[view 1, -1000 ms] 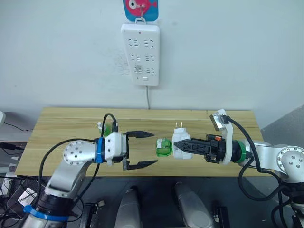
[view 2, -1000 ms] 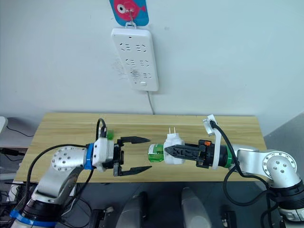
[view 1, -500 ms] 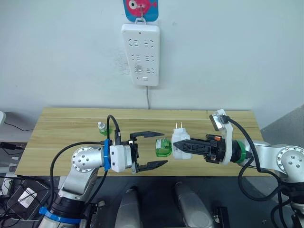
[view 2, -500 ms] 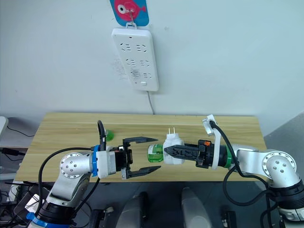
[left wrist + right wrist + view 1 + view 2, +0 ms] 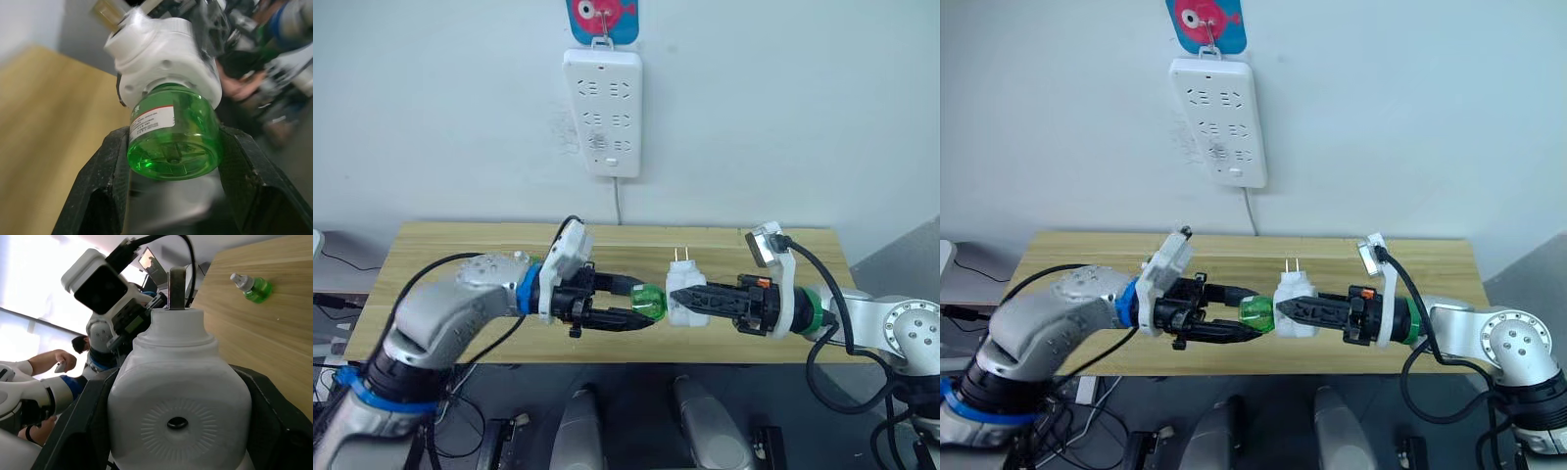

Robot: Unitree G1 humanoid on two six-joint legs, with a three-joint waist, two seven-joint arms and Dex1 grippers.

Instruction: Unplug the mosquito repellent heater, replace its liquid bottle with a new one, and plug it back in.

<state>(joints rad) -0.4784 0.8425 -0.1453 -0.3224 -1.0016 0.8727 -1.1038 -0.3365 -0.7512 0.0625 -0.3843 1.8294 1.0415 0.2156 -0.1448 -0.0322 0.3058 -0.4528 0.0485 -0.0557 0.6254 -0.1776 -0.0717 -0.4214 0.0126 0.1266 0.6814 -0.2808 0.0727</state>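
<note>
My left gripper (image 5: 641, 305) has its two black fingers closed on the green bottle (image 5: 172, 139), one finger flat on each side of it. My right gripper (image 5: 677, 296) is clamped on the mosquito repellent heater (image 5: 685, 299), fingers pressing its two flanks. Both arms hold the pair in the air over the front edge of the wooden table (image 5: 460, 257), the bottle seated in the heater's underside.

The bottle is clear green plastic, round and squat, with a dimpled base and a white label edged in red. The heater is smooth white plastic with rounded shoulders; a small round vent hole sits in a ring of fine radial ribs (image 5: 177, 422), and two metal prongs (image 5: 682, 258) stand up from its top.

A second green bottle (image 5: 252, 287) with a pale cap stands upright on the pale, straight-grained tabletop, behind my left arm and well apart from the heater. The white power strip (image 5: 603, 110) hangs on the wall above the table's far edge, under a red and blue hanger (image 5: 603, 17), its cord (image 5: 619, 204) dropping behind the table.
</note>
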